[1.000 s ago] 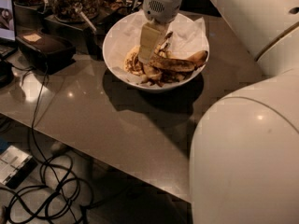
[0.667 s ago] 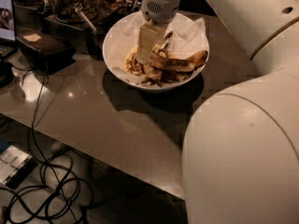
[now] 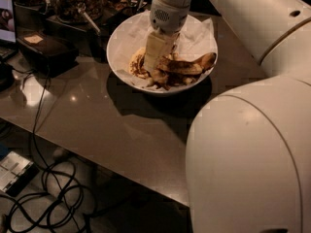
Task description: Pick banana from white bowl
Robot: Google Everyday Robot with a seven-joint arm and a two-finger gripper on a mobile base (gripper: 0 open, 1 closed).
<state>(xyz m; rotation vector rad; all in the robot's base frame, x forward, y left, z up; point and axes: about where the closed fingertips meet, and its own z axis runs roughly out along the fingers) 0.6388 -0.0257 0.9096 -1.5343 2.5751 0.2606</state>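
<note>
The white bowl [image 3: 118, 46], lined with crumpled white paper, stands on the dark table at the back middle of the camera view. Brown-speckled bananas lie in it. The long dark banana [image 3: 188, 66] stretches to the right, and shorter spotted ones [image 3: 138, 64] are bunched at the left. My gripper [image 3: 154, 62] reaches straight down into the bowl from above and touches the left end of the long banana among the bunched ones. Its tip is hidden among the fruit.
My white arm [image 3: 252, 149] fills the right side and hides the table there. A black box [image 3: 43, 52] and a screen [image 3: 7, 13] sit at the left, and jars [image 3: 73, 1] behind the bowl. Cables [image 3: 48, 188] lie on the floor below the table's front edge.
The gripper has moved slightly lower into the bowl. The arm's big lower segment has shifted slightly left. The bananas have not visibly moved.
</note>
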